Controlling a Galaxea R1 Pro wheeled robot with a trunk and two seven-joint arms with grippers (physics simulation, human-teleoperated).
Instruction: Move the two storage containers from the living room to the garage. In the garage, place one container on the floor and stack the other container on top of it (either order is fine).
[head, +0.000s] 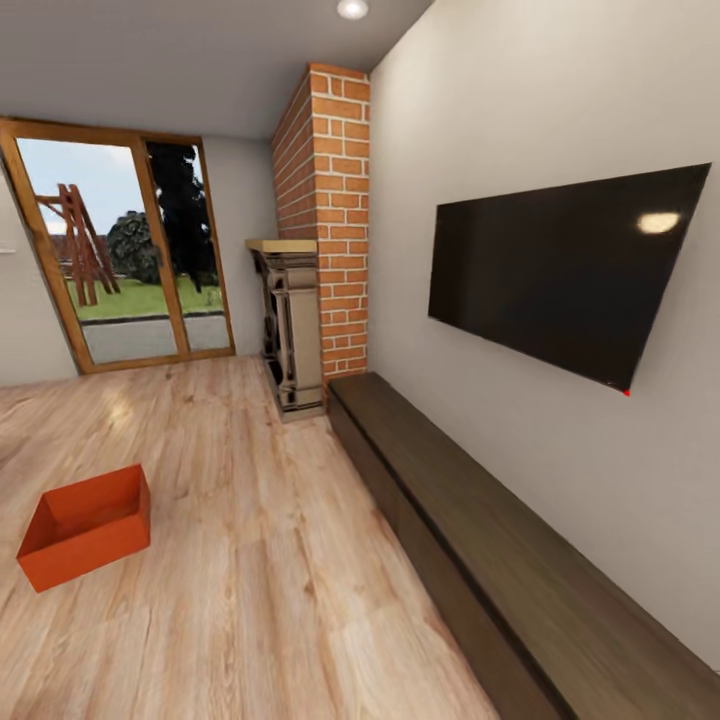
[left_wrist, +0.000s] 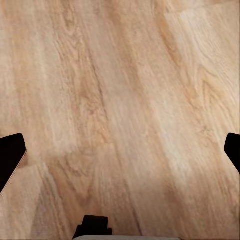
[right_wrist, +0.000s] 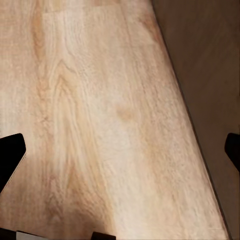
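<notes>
Here, room: we are standing in the living room, facing a wall with a dark TV, a long dark bench under it, a brick chimney and glazed doors beyond.
Bin: we are seeing one orange-red bin sitting open and upright on the plank floor, well apart from the bench and off toward our left side.
Second bin: we are not able to place it from here.
Left gripper: it is hanging over bare planks with its fingers spread wide and nothing between them.
Right gripper: it is likewise spread and carrying nothing, hanging over planks just beside the bench edge.
Stage: we are judging the task barely begun, with no bin lifted and the garage nowhere near.
Risk, base: we are sitting close to the bench on our right, so turning toward the bin could clip it.
Risk, grasp: we are expecting smooth thin walls; pinching one wall off-centre could tilt or drop the bin.
Risk, search: we are risking wasted travel if we are leaving before finding the other bin.
</notes>
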